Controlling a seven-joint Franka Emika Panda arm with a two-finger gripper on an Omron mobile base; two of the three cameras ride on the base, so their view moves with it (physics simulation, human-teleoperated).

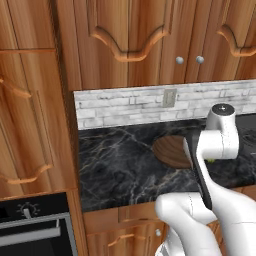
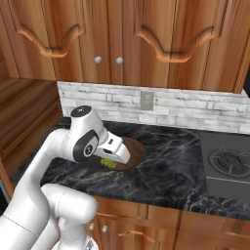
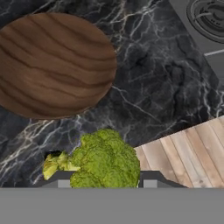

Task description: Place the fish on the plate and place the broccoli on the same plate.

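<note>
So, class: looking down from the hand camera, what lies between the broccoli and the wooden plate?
Nothing but bare black marble counter; the hand view shows the broccoli held off the plate, not touching it.

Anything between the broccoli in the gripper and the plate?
Nothing visible. In the hand view the broccoli sits between the gripper fingertips, and just bare black marble counter lies between it and the wooden plate, whose visible surface is bare.
</note>
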